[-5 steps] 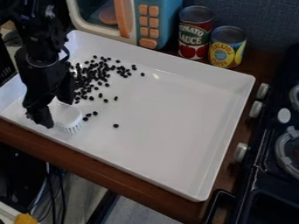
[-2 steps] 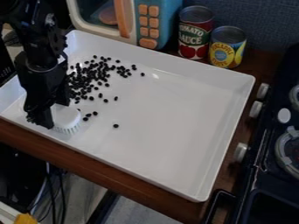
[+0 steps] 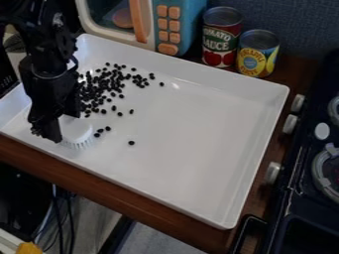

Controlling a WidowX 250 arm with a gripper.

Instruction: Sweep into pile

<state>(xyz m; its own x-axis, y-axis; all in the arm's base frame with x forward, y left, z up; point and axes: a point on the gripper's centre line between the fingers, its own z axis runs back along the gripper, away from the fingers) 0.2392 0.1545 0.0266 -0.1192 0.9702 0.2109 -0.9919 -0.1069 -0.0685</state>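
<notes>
The robot's arm point(image 3: 51, 74) is wearing black from top to bottom, its surfaces mostly looking matte, with faint grey sheens catching on the edges. The upper housing point(image 3: 46, 32) is looking bulky and angular, and its outline is running uneven and stepped along one side. Lower down, a rounded collar point(image 3: 51, 76) is ringing the arm, its rim shining a dull grey. A thin dark cable point(image 3: 75, 62) is curving out beside it. The tool point(image 3: 59, 118) is matching in black, its fingers point(image 3: 46, 129) looking thick and blocky.
</notes>
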